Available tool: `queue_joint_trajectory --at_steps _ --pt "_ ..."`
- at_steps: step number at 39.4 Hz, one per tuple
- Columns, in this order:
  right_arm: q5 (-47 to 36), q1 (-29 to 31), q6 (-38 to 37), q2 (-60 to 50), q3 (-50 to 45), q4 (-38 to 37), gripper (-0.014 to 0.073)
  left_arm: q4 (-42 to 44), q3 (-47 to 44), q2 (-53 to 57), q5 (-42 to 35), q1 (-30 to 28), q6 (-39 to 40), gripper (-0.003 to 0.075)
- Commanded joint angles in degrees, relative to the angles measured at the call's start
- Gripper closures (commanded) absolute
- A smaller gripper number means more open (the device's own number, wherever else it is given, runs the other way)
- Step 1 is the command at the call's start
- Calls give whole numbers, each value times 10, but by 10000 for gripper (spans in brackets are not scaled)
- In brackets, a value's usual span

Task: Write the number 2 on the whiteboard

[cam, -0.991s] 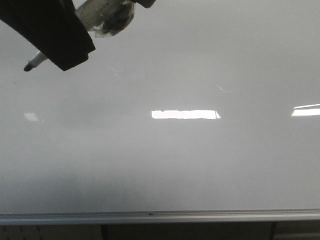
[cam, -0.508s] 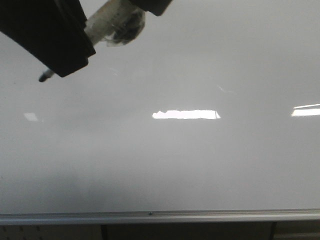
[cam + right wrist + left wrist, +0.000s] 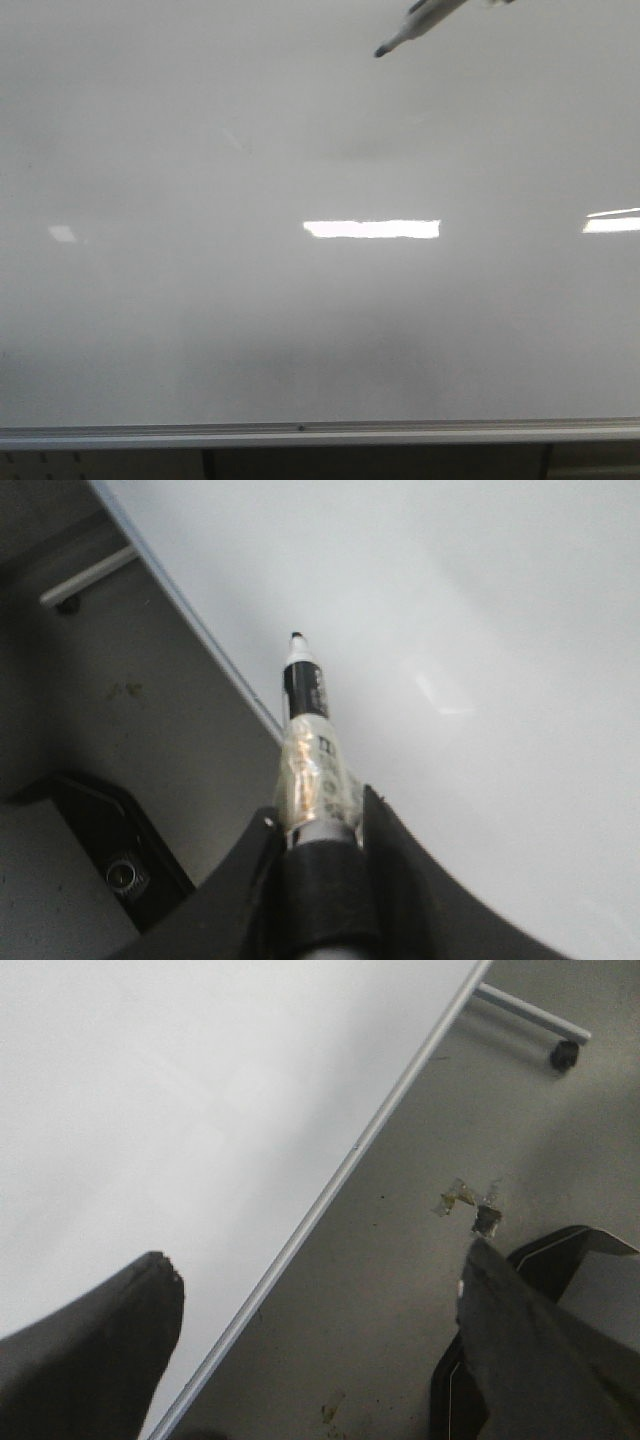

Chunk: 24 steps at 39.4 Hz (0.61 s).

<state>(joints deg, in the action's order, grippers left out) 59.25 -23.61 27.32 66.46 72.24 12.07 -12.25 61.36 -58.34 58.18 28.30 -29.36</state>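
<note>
Front view shows you the whiteboard (image 3: 320, 300) filling the picture, its silver rail along the bottom, with no drawn stroke visible on it. Your marker (image 3: 410, 27) pokes in at the top right, dark tip slanting down-left. Your right gripper (image 3: 318, 865) is clamped around the marker's taped barrel, while your left gripper (image 3: 320, 1305) has its fingers spread wide apart, holding nothing.

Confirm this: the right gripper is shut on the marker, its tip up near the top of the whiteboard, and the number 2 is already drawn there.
Not quite. The right gripper is shut on the marker, tip near the top of the whiteboard, but no number 2 is drawn: the front view shows only bare board and light reflections.
</note>
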Motion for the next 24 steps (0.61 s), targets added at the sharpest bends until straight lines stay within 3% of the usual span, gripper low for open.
queue_joint_trajectory --at_steps 1,7,16,24 --pt "-85 43 -39 -59 -38 4 578 -11 2 29 -47 -21 15 173" --pt "-217 91 -49 -140 -164 18 578 -15 -2 35 -60 -34 15 173" --pt "-484 93 -49 -194 -346 49 578 -18 -2 34 -75 -34 15 173" --pt "-531 98 -49 -145 -341 46 578 -18 -2 34 -76 -34 15 173"
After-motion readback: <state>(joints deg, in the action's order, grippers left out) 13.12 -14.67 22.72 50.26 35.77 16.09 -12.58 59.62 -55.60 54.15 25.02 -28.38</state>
